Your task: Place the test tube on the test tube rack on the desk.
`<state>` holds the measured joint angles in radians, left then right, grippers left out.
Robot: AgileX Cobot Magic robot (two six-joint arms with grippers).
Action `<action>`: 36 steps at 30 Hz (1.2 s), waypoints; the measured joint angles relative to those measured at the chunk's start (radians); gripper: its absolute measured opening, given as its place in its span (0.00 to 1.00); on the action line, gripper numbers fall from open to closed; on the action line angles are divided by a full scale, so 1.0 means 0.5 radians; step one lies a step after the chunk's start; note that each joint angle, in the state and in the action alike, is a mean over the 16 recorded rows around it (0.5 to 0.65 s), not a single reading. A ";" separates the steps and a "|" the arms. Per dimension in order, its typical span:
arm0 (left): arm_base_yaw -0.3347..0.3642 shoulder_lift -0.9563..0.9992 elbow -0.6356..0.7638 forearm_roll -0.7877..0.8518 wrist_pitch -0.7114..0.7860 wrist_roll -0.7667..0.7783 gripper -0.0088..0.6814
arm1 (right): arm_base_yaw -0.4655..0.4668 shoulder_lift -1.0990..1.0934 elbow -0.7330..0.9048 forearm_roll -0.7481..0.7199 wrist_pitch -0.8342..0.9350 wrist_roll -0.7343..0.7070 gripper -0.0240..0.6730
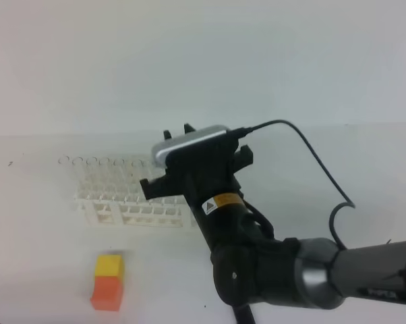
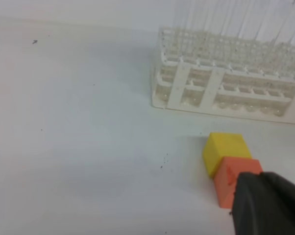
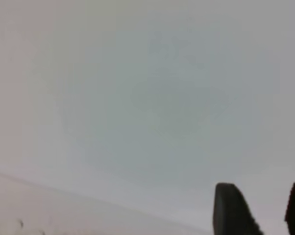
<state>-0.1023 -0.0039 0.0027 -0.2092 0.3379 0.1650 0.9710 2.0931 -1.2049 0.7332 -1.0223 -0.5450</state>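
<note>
Several clear, slender test tubes (image 2: 245,22) stood upright in the white lattice test tube rack (image 2: 221,85) on the smooth white desk (image 2: 79,147). Near the rack sat a yellow-and-orange block (image 2: 228,164). Right gripper (image 3: 258,208) jaws stood apart, seemingly empty; left gripper (image 2: 270,203) was closed, holding nothing visible.

White lattice rack (image 2: 226,83), yellow-and-orange block (image 2: 229,166), white speckled desk (image 2: 79,147).
</note>
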 joint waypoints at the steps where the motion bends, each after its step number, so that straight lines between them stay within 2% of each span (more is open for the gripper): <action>1: 0.000 0.000 0.000 0.000 0.000 0.000 0.01 | 0.000 -0.019 0.000 0.004 -0.012 -0.017 0.34; 11: 0.000 0.000 -0.001 -0.001 0.000 0.000 0.01 | 0.001 -0.129 0.015 0.213 -0.063 -0.272 0.11; 15: 0.000 0.000 -0.002 -0.001 0.000 0.000 0.01 | 0.007 -0.125 0.027 0.329 -0.026 -0.363 0.05; 23: 0.000 0.000 -0.003 -0.001 0.000 0.000 0.01 | 0.028 -0.070 0.045 0.436 0.116 -0.427 0.03; 36: 0.000 0.000 -0.003 -0.001 0.000 0.000 0.01 | 0.070 -0.027 0.046 0.386 0.184 -0.421 0.03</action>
<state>-0.1023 -0.0039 0.0009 -0.2098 0.3379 0.1650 1.0058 2.0796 -1.1821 0.9262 -0.9303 -0.7555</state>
